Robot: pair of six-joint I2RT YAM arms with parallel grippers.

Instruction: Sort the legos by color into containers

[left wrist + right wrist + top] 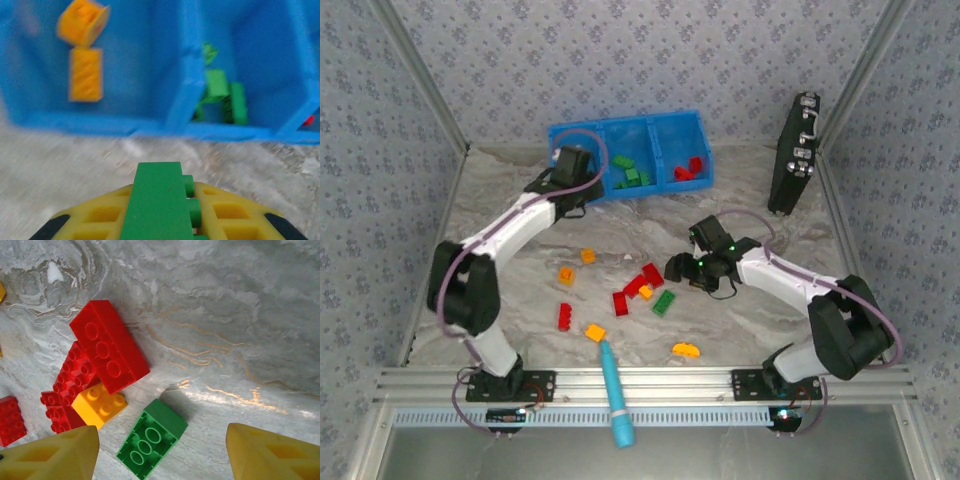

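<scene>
At tray (pixel 100 122) front wall, my left gripper (pixel 165 222) pinches green lego (pixel 159 200), short of green bin (pixel 265 60). Risk: I release early, lands on worktop (pixel 75 165) or orange bin (pixel 145 60). Right gripper (pixel 162 452) spread over loose green lego (pixel 152 442); could nudge yellow lego (pixel 99 405).

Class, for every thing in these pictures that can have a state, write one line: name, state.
Left fingers: shut on a green brick.
Right fingers: open over a loose green brick.
Blue tray: holding orange bricks, green bricks and red bricks, each colour in its own compartment.
Black case: upright, closed.
Teal marker: lying down.
</scene>
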